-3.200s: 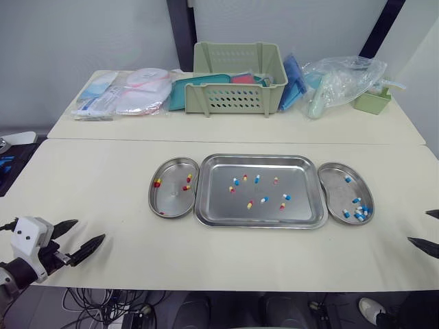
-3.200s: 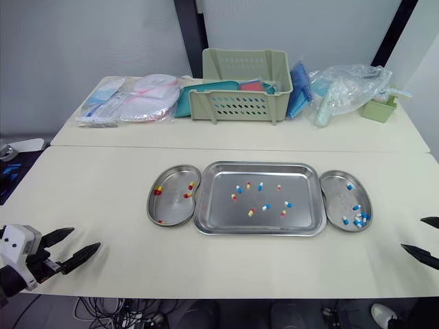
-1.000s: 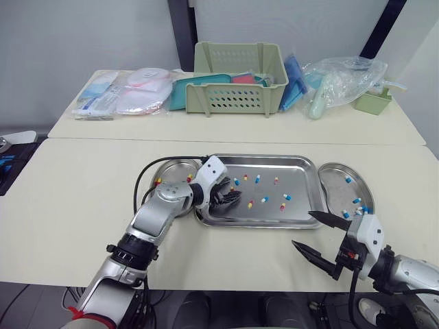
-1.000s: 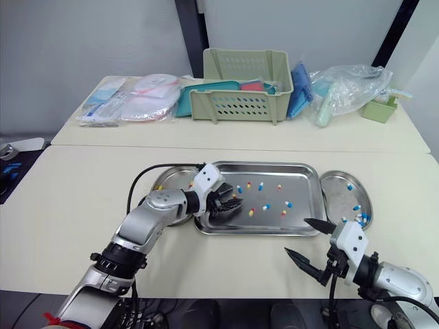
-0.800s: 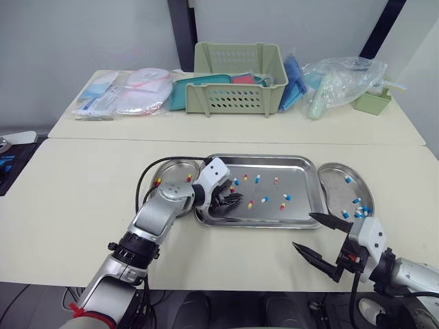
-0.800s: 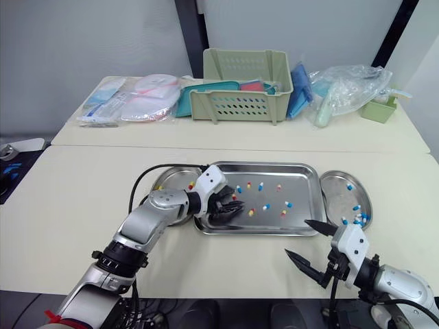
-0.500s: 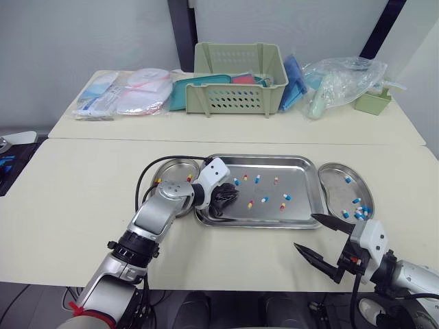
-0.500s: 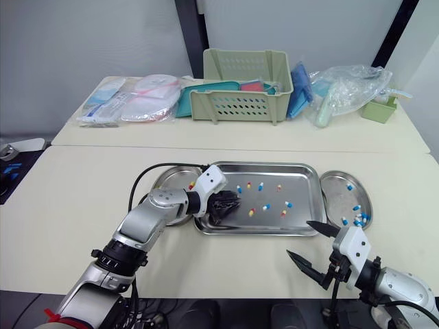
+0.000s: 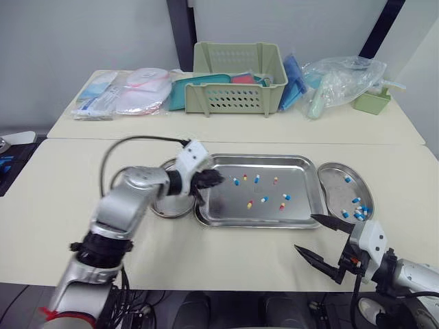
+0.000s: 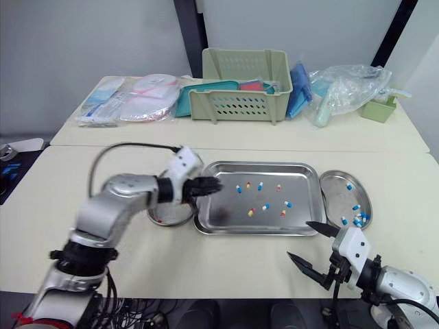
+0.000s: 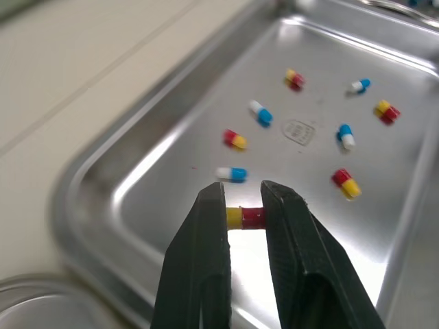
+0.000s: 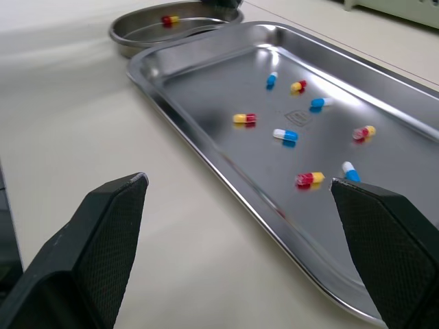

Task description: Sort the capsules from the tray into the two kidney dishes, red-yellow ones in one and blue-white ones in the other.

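Several red-yellow and blue-white capsules (image 9: 264, 199) lie scattered in the steel tray (image 9: 260, 223). My left gripper (image 9: 208, 179) hovers over the tray's left end, beside the left kidney dish (image 9: 164, 208), which my arm partly hides. In the left wrist view that gripper (image 11: 243, 192) is shut on a red-yellow capsule (image 11: 244, 217), held above the tray floor. The left dish holds a red-yellow capsule (image 12: 169, 20). The right kidney dish (image 9: 336, 179) holds several blue-white capsules (image 9: 358, 211). My right gripper (image 9: 305, 233) stands open in front of the tray's right corner, with nothing between its fingers (image 12: 110, 226).
On the back table stand a green slotted basket (image 9: 238, 79), flat plastic packages (image 9: 127, 92), a clear bag (image 9: 339, 82) and a small green container (image 9: 372, 101). A seam (image 9: 103, 140) separates the two tables. Bare tabletop lies left of the dishes.
My left gripper has closed on a red-yellow capsule, lifted it off the tray floor and swung left toward the tray's left end. The right gripper has barely moved.
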Controlling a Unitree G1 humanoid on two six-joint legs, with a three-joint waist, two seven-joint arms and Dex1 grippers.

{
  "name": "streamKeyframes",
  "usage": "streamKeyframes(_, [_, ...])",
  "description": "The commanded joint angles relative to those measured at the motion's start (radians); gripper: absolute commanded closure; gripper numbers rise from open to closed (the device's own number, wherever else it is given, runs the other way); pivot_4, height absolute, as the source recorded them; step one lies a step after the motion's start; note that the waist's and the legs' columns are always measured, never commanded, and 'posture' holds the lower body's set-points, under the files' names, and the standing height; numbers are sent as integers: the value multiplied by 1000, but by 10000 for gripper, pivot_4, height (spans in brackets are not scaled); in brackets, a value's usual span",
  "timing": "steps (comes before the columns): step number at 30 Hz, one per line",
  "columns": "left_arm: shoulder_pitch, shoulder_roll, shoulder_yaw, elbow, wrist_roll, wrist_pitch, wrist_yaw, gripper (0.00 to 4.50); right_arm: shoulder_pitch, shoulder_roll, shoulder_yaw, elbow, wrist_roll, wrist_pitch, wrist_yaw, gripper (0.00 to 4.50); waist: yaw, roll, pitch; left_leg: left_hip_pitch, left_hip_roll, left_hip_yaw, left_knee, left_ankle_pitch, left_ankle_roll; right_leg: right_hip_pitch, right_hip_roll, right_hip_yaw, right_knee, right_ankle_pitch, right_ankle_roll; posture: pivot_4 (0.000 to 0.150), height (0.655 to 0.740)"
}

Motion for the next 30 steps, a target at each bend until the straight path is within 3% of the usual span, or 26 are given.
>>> streamKeyframes(1, [51, 79, 133, -51, -41, 47, 2, 41115, -30, -27, 14, 0, 5, -46, 59, 0, 0, 0, 0, 0, 0, 0, 0, 0, 0, 0, 0, 0, 0, 0, 0, 1500, 7400])
streamKeyframes(8, [226, 190, 301, -87, -78, 90, 12, 41115, -180, -30, 103, 34, 18, -48, 119, 0, 4, 0, 1, 0, 0, -1, 0, 0, 0, 0, 0, -1, 0, 0, 0, 1500, 7400])
streamKeyframes(16, [276, 137, 312, -69, -116, 33, 45, 41115, -249, -21, 150, 70, 8, -40, 110, 0, 8, -1, 1, -1, 0, -1, 1, 0, 0, 0, 0, -1, 0, 0, 0, 1500, 7400])
streamKeyframes(28, [255, 160, 317, 7, -166, -11, 5, 2474, -239, -10, 165, 47, 4, -23, 72, 0, 5, -1, 1, -1, 0, -1, 0, 0, 0, 0, 0, -1, 0, 0, 0, 1500, 7400])
streamKeyframes(30, [254, 161, 329, 9, -171, -22, 9, 320, -235, -7, 165, 46, 2, -26, 68, 0, 5, -1, 1, -1, 0, -1, 0, 0, 0, 0, 0, -1, 0, 0, 0, 1500, 7400])
